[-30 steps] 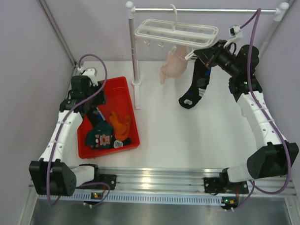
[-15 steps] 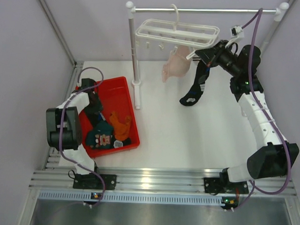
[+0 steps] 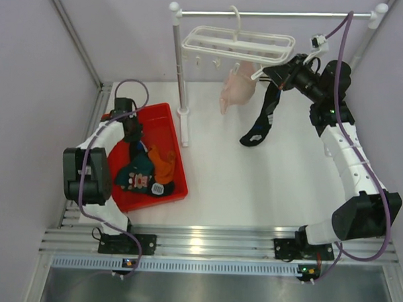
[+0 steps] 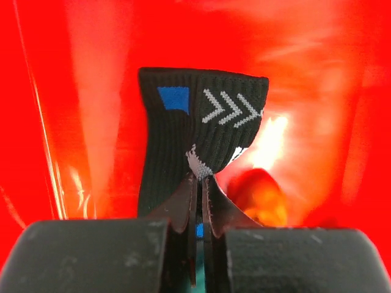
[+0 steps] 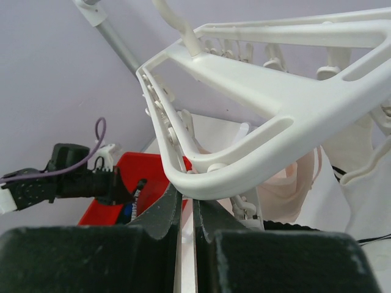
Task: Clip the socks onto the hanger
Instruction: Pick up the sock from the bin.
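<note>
The white hanger [image 3: 238, 43] hangs from the rail by its hook. A pale pink sock [image 3: 235, 89] dangles from its clips, and a black sock [image 3: 262, 120] with white and blue patches hangs under its right corner. My right gripper [image 3: 269, 74] is shut, its tips [image 5: 193, 198] just under the hanger frame [image 5: 275, 104]. Only a thin white sliver shows between them. In the red bin [image 3: 156, 123], my left gripper [image 4: 200, 177] is shut on a black sock [image 4: 201, 122] with a blue patch and white chevrons. An orange sock [image 3: 163, 159] and a teal face sock [image 3: 137, 178] lie beside it.
A metal rail [image 3: 279, 13] on white posts [image 3: 181, 64] spans the back, and its left post stands next to the bin's far right corner. Purple walls close in both sides. The aluminium base rail [image 3: 205, 240] runs along the near edge.
My left gripper has gone from open to shut on the black sock in the bin, after the arm swung in over it. The right gripper and the hanging black sock barely shifted.
</note>
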`<state>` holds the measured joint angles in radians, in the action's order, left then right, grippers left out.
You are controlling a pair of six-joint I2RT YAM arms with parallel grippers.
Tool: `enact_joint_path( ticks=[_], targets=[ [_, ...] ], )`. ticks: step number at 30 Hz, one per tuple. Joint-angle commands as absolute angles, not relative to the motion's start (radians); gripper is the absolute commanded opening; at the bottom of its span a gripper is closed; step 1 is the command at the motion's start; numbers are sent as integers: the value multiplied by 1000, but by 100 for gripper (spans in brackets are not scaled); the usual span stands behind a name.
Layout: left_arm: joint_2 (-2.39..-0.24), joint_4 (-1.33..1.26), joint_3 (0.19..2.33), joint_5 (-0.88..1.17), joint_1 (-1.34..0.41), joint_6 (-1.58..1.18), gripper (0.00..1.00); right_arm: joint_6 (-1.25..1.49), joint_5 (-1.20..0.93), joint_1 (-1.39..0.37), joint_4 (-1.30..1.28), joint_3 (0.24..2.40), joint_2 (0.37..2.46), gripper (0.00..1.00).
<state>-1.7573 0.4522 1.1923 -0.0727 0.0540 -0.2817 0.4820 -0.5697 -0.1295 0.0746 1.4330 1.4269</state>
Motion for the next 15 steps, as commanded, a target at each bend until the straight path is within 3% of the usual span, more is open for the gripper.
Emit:
enact_joint_path(
  ticks=[1, 6, 15],
  targets=[
    [-1536, 333, 1184, -26, 3, -160, 0, 466, -586, -120, 86, 1445, 1396, 0],
    [-1311, 242, 1105, 27, 5, -58, 0, 468, -589, -120, 87, 1447, 1396, 0],
    [-1117, 115, 1035, 201, 3, 146, 0, 489, -597, -120, 104, 1448, 1399, 0]
  ],
)
